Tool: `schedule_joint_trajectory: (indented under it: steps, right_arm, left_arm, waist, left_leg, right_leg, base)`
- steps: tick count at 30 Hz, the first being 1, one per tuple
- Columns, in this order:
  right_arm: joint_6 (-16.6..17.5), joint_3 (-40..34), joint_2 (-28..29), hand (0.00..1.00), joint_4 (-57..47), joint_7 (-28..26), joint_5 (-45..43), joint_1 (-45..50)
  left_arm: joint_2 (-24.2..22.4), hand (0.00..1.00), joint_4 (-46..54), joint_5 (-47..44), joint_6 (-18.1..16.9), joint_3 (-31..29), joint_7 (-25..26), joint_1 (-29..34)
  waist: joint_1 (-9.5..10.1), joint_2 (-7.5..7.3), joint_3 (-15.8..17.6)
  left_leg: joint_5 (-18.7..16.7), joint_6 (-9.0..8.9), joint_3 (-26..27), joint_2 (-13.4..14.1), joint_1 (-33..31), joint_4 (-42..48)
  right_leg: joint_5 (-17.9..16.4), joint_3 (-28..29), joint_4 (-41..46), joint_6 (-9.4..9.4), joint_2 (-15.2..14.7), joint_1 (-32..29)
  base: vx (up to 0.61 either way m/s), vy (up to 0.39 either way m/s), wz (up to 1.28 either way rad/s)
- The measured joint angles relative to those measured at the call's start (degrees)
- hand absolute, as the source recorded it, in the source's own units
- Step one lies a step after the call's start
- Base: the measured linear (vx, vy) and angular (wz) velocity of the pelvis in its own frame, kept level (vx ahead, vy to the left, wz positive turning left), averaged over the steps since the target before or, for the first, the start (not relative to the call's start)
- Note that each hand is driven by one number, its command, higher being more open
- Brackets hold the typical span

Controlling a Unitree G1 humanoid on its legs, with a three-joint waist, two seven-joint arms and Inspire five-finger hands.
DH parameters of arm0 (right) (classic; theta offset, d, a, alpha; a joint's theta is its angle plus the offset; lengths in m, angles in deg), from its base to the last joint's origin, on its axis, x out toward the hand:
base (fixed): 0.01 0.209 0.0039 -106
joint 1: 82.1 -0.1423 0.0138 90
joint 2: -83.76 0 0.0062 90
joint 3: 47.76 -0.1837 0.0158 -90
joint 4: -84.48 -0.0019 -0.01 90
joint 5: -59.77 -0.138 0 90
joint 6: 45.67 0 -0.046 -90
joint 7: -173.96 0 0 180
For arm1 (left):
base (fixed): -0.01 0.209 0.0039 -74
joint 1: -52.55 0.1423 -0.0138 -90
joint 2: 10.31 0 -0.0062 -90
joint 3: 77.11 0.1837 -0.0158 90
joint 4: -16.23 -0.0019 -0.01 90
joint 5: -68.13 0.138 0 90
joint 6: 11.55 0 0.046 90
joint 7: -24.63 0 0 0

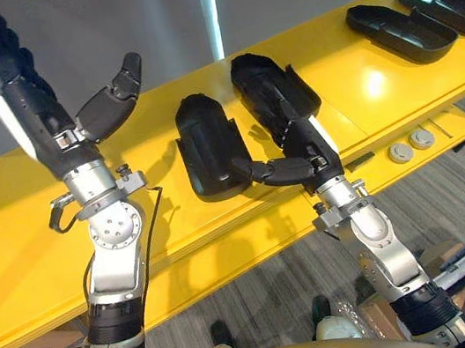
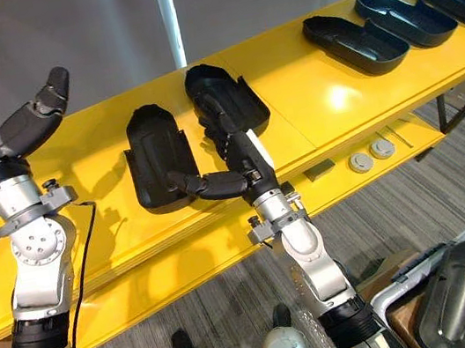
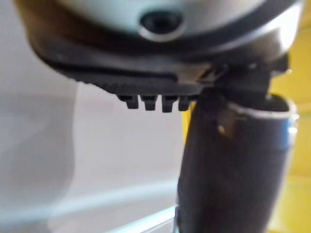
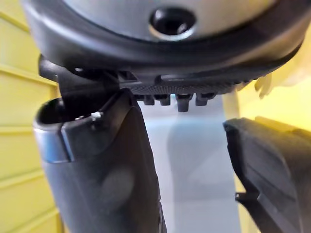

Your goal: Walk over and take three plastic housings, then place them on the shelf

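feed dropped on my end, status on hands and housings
Left robot hand open, raised above table. Right robot hand open, low between near housing and second housing, holding neither. Nothing in the way.

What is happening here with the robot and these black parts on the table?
The robot is at a long yellow table that bears black plastic housings. Its right hand is open and reaches between the nearest two: fingers over the right housing, thumb toward the left housing. Neither is gripped yet. Its left hand is raised, open and empty. Three more housings lie farther right.
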Motion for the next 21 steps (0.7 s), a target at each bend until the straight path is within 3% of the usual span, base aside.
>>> schedule_joint_trajectory:
  steps: [5,11,21]
  right_arm:
    - [-0.3,-1.4,0.2,1.00,-3.3,3.6,4.7,2.8]
    - [-1.3,-3.1,-0.1,1.00,-4.3,3.2,5.3,7.3]
    - [-6.2,-3.7,-1.9,1.00,-3.5,7.0,5.5,7.0]
  left_arm:
    - [-3.0,1.00,7.3,-0.8,-1.6,-0.5,-2.4,9.6]
    - [-6.0,1.00,7.2,-7.0,-2.0,-0.3,-8.8,20.7]
    - [-6.7,1.00,6.7,-13.8,-6.9,1.7,-17.1,26.2]
  waist:
    - [0.18,0.18,-0.2]
    - [0.90,0.33,-0.4]
    - [3.40,0.16,-1.4]
  left_leg:
    - [-0.1,-0.06,-1.2,-0.2,0.0,0.0]
    - [-0.7,-0.08,-1.3,-0.2,0.3,0.0]
    - [-0.1,0.30,-2.4,0.0,-0.1,0.0]
  right_leg:
    - [-0.1,-1.0,-0.1,-0.08,-0.2,1.0]
    - [-0.9,-1.2,-0.1,-0.01,-0.2,1.5]
    - [-0.9,-3.1,-0.1,0.09,-0.1,2.4]
  base:
    - [0.05,0.010,0.14]
    - [-0.04,0.001,0.01]
    - [-0.01,-0.007,0.09]
